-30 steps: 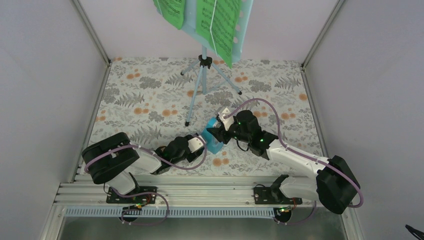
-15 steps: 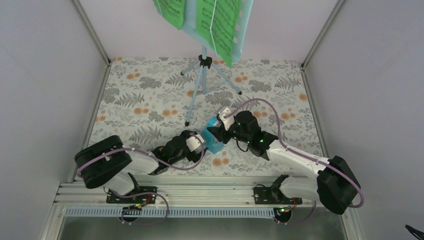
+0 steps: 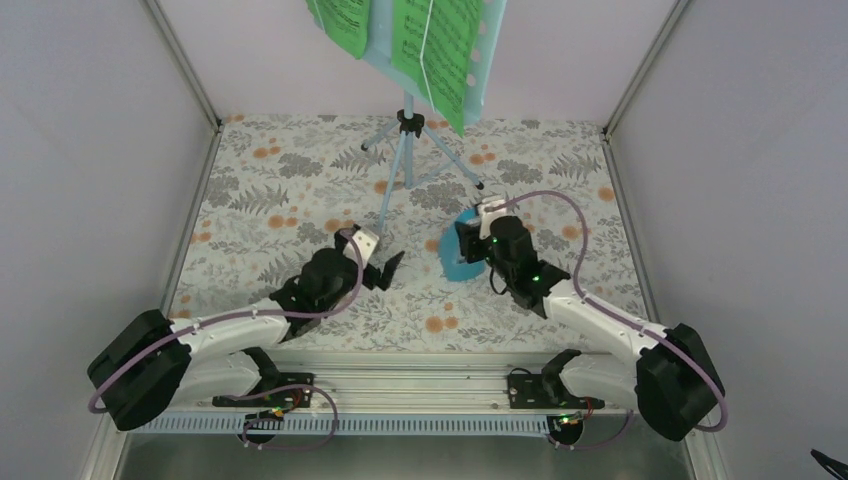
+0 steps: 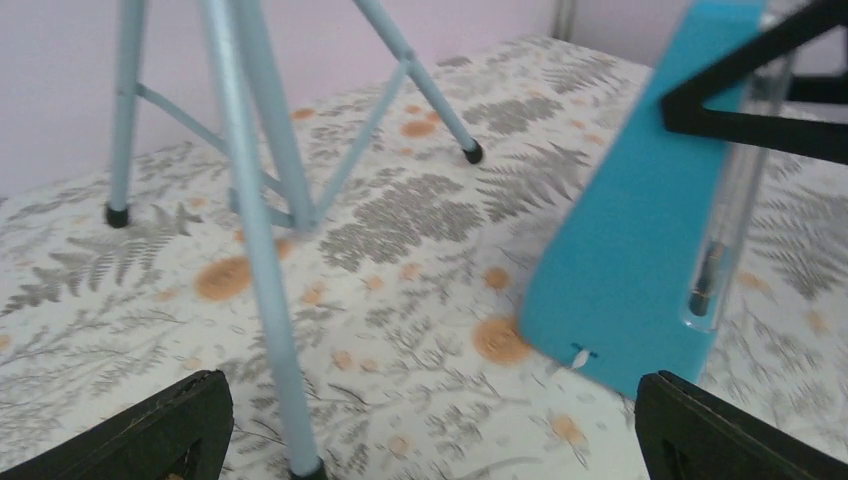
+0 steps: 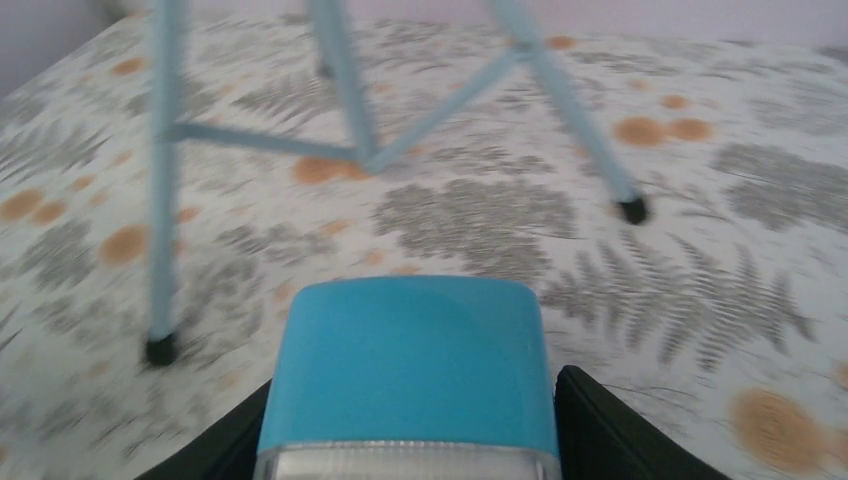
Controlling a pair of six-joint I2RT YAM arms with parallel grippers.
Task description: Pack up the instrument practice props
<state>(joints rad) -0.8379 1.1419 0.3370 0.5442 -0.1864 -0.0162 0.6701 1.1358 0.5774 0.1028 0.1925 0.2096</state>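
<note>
Grips the metronome (image 3: pixel 452 264) in the right gripper (image 3: pixel 466 248), jaws closed on its two sloping sides near the narrow top, a little right of the front leg of the stand (image 3: pixel 405 150) and low over the floral table (image 3: pixel 280 190). Tilted, with the lower edge either touching the cloth or just above it; impossible to tell which. With the left gripper (image 3: pixel 386 268) wide open and empty, near the metronome but apart from it, close to the foot of that front leg. To do this step well: carry the metronome slowly and keep the squeeze firm, because of smooth tapering sides, likely to slide out of the jaws. Steer wide of the thin legs, easy to knock and to tip together with the green pages (image 3: pixel 436 50) above. Draw the left arm back from the leg foot before any turn. No box or bag for packing visible anywhere, so no way to judge where to set it down. Cut off at the upper edge of the top view: desk and pages. Blurred in the right wrist view: the legs. Seen only edge-on from the left wrist: the front of the metronome.
</note>
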